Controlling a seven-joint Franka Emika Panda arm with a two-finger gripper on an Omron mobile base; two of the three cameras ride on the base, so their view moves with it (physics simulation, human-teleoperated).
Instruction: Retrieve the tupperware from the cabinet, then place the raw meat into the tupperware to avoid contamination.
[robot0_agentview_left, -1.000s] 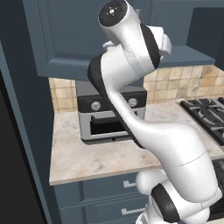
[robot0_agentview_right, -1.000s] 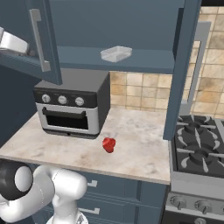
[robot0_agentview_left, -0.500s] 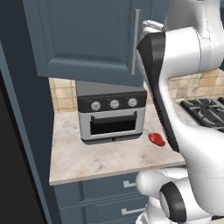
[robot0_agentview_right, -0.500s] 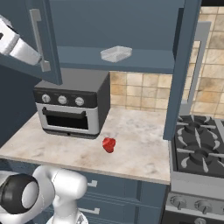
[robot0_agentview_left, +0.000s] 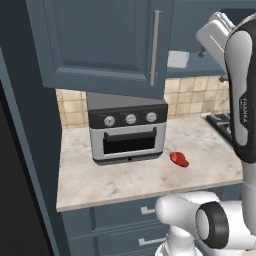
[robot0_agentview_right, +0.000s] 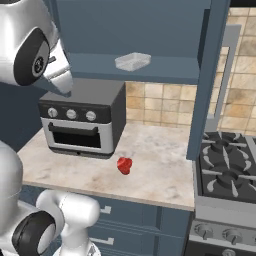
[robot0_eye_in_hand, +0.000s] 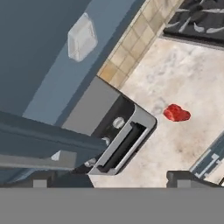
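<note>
On the open cabinet (robot0_agentview_right: 210, 75) shelf sits the tupperware (robot0_agentview_right: 132, 61); raw meat (robot0_agentview_right: 124, 165) lies on the desk (robot0_agentview_right: 160, 175); end effector (robot0_eye_in_hand: 111, 177) spread wide, empty.

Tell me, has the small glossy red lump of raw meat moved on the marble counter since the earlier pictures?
No. The red meat lump lies at the same spot in front of the grey toaster oven's right corner.

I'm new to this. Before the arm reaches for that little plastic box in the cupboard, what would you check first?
1. Cabinet doors open: ok.
2. Tupperware on the shelf, in plain sight: ok.
3. Tupperware empty: ok, nothing seen inside.
4. Gripper open and holding nothing: ok.
5. Raw meat waiting on the counter, apart from the toaster oven: ok.
6. Gripper lined up with the tupperware: not ok, it sits off to one side.
</note>
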